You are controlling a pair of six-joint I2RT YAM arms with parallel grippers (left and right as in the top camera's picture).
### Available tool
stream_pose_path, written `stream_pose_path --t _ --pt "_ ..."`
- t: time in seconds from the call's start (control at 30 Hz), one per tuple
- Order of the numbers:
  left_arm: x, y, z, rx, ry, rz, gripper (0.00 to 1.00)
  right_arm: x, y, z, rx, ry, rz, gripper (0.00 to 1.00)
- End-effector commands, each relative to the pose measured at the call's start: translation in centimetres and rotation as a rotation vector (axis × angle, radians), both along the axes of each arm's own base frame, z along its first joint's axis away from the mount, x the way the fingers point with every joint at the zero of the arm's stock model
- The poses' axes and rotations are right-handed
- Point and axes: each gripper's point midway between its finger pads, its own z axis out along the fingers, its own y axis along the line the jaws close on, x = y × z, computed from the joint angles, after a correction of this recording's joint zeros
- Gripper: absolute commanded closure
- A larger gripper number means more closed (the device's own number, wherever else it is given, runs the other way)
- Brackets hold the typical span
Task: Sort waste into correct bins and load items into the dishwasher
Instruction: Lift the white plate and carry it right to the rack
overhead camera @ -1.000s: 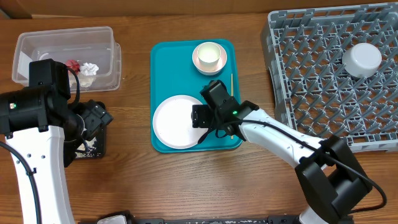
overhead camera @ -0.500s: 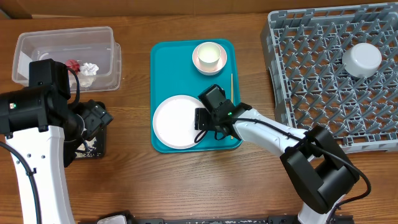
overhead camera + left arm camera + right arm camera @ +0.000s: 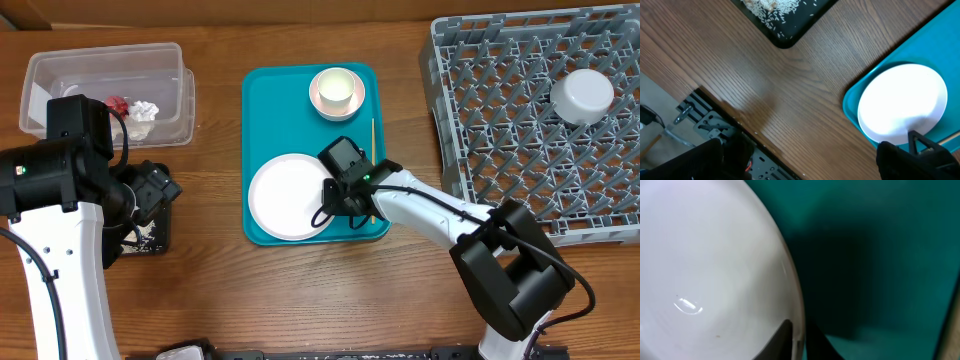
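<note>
The brown wood-grain table (image 3: 300,290) carries 4 things directly. A clear tub (image 3: 105,50) sits near the far left corner, and a black tray (image 3: 790,30) lies nearer the front along the left edge, only partly seen from overhead. A teal serving tray (image 3: 285,110) lies about mid-table, well apart from the tub. A large grey dish rack (image 3: 500,120) fills the far right corner.
</note>
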Motion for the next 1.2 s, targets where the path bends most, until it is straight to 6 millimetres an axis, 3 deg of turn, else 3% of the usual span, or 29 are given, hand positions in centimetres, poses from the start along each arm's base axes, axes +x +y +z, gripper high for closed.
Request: stream_pose_path --t 0.0,0.23,0.4,0.53,0.67,0.73,0.8,0.87,0.97,1.17 --pt "0.0 0.3 -0.1 0.015 0.008 0.007 0.0 2.1 1.2 3.4 0.046 -0.063 -0.008 0.96" --pt "0.0 0.3 -0.1 0.015 0.008 0.007 0.0 3.5 -0.3 7.3 0.066 -0.089 -0.049 0.96" --pt "0.0 0.3 -0.1 0.015 0.008 0.007 0.0 4.5 -4.5 11.6 0.062 -0.115 -0.127 0.96" --pt "0.0 0.3 -0.1 0.015 0.008 0.007 0.0 6.7 -10.6 17.8 0.03 -0.267 -0.173 0.96" --pt "0.0 0.3 -0.1 0.015 0.008 0.007 0.0 9.2 -21.5 26.2 -0.11 -0.558 -0.436 0.96" --pt "0.0 0.3 -0.1 0.015 0.008 0.007 0.0 9.5 -27.4 29.6 -0.212 -0.694 -0.615 0.96" --pt "0.0 0.3 -0.1 0.015 0.008 0.007 0.0 9.4 -31.7 31.5 -0.297 -0.771 -0.752 0.96" --pt "0.0 0.3 -0.1 0.015 0.008 0.007 0.0 9.3 -34.8 32.3 -0.351 -0.808 -0.847 0.96" --pt "0.0 0.3 -0.1 0.015 0.008 0.007 0.0 10.2 -37.6 32.4 -0.408 -0.838 -0.904 0.96" --pt "0.0 0.3 -0.1 0.015 0.008 0.007 0.0 14.9 -38.4 30.2 -0.57 -0.841 -0.717 0.96"
